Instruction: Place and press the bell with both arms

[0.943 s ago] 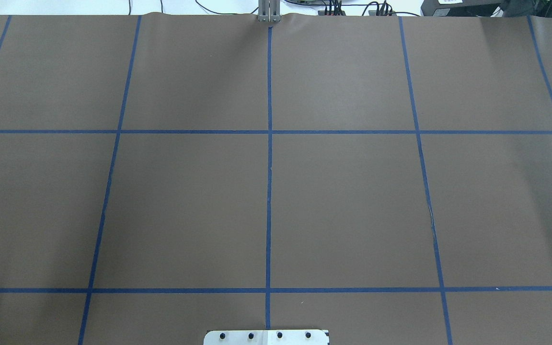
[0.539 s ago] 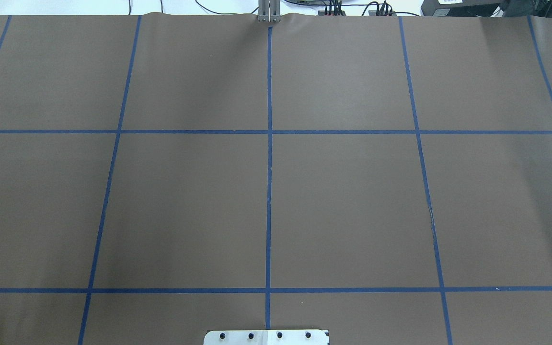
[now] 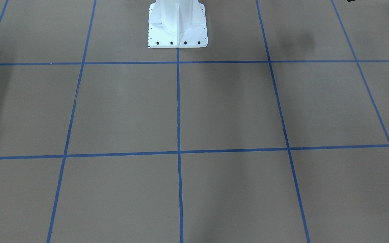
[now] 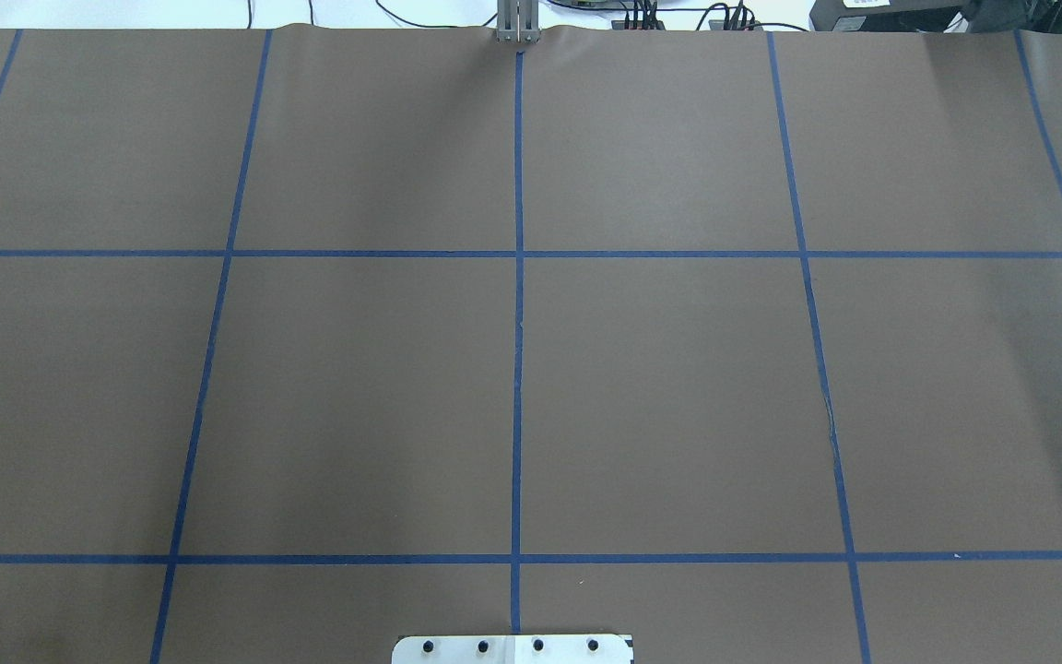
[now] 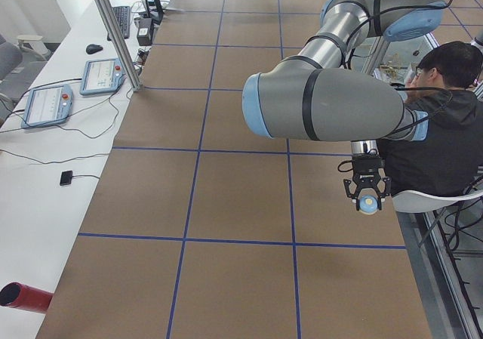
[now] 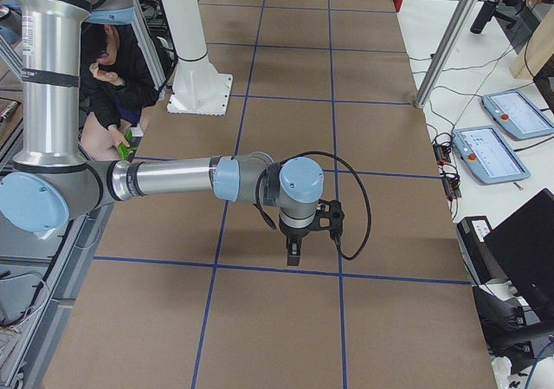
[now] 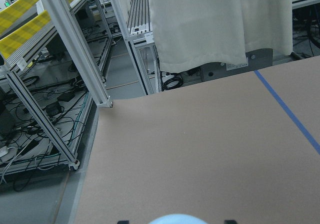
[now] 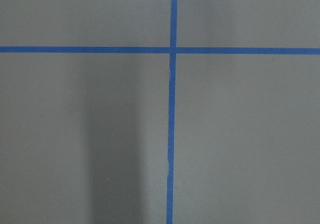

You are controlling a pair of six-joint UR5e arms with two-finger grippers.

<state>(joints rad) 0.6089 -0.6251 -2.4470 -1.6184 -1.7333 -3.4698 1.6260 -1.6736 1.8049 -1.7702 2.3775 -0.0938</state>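
1. The white pedestal [image 3: 177, 30] is bolted at the robot-side edge of the brown table [image 4: 356, 397], on the middle blue tape line [image 4: 518, 369]. All places below are given from it.
2. The left arm [image 5: 324, 105] reaches out to the robot's left of the pedestal, and the left gripper [image 5: 367, 199] points aslant in the air near the same table edge.
3. The left gripper's fingers are clamped on the bell [image 5: 367, 204], a light-blue dome held off the table. The left wrist view shows the dome top [image 7: 177, 219] at the bottom edge between two black finger bits.
4. The right arm [image 6: 173, 179] stretches out flat on the robot's right of the pedestal and farther out over the table.
5. The right gripper [image 6: 293, 255] points straight down, well apart from the pedestal. Its fingers are wide apart, and nothing is visible in it.
6. The right wrist view shows only brown table and a tape crossing [image 8: 172, 50].
7. A person in black [image 6: 117, 77] sits just beside the pedestal, off the table, and is close behind the left gripper in the exterior left view.
8. Two tablets [image 6: 489, 153] lie on the white bench across the table from the pedestal.
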